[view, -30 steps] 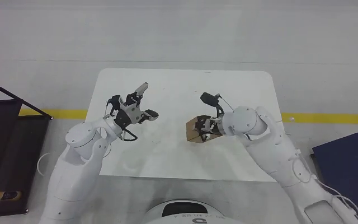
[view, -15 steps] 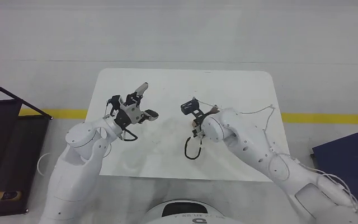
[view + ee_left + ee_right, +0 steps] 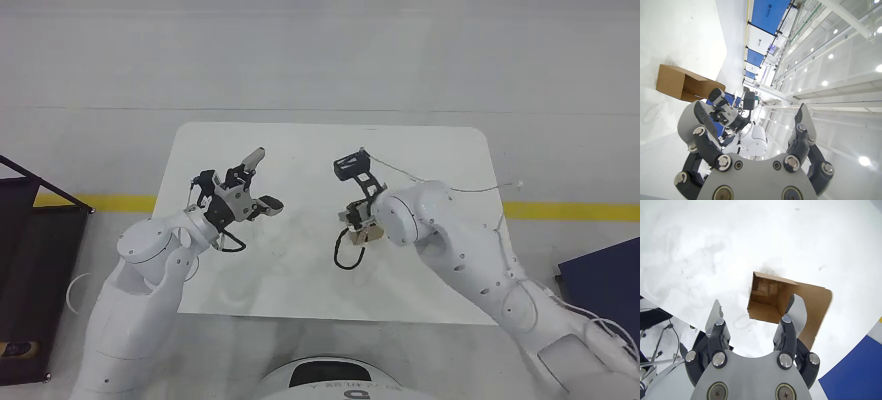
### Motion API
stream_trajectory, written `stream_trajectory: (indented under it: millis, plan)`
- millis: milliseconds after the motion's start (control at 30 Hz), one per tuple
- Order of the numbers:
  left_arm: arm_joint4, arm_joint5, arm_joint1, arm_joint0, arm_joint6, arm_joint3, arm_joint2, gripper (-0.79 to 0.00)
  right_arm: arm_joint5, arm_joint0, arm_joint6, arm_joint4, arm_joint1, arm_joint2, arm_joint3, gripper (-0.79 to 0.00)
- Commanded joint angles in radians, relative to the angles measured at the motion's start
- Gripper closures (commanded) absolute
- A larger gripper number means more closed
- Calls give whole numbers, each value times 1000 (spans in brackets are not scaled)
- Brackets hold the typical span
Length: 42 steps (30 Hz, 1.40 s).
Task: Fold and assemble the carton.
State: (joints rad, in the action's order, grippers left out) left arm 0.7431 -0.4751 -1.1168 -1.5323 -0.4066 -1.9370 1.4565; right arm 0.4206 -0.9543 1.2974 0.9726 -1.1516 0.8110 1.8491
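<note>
Right gripper (image 3: pixel 754 300) swung back — carton (image 3: pixel 762 311) peeking out again, left gripper (image 3: pixel 266 180) unmoved

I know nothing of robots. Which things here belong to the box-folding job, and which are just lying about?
Part of the job: brown carton, open-ended, on the table; right gripper, open, at the carton; left gripper, open, held apart from it.
Just around: the white table itself; yellow floor line; blue panel and dark stand on the floor beside the table.
</note>
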Motion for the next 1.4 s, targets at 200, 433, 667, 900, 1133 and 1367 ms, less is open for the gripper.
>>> stream_trajectory:
  millis: [200, 433, 667, 900, 1133, 1367]
  plan:
    - [0, 0, 0, 0, 0, 0, 0, -785, 106, -365, -509, -330, 21, 389, 284, -785]
    - [0, 0, 0, 0, 0, 0, 0, -785, -28, -724, -897, -541, 19, 573, 314, -785]
    - [-31, 13, 1, 2, 7, 1, -8, -785, -233, -918, -1078, -782, 5, 625, 243, -785]
    - [-220, 217, -24, 167, 8, 236, -211, -785, -446, -918, -1210, -959, -22, 529, 51, -785]
    - [-161, 353, -97, 403, 18, 568, -443, -785, -589, -927, -1299, -989, -35, 487, 7, -785]
    - [-112, 429, -188, 577, 55, 824, -630, -785, -640, -914, -1261, -1097, -43, 474, -15, -785]
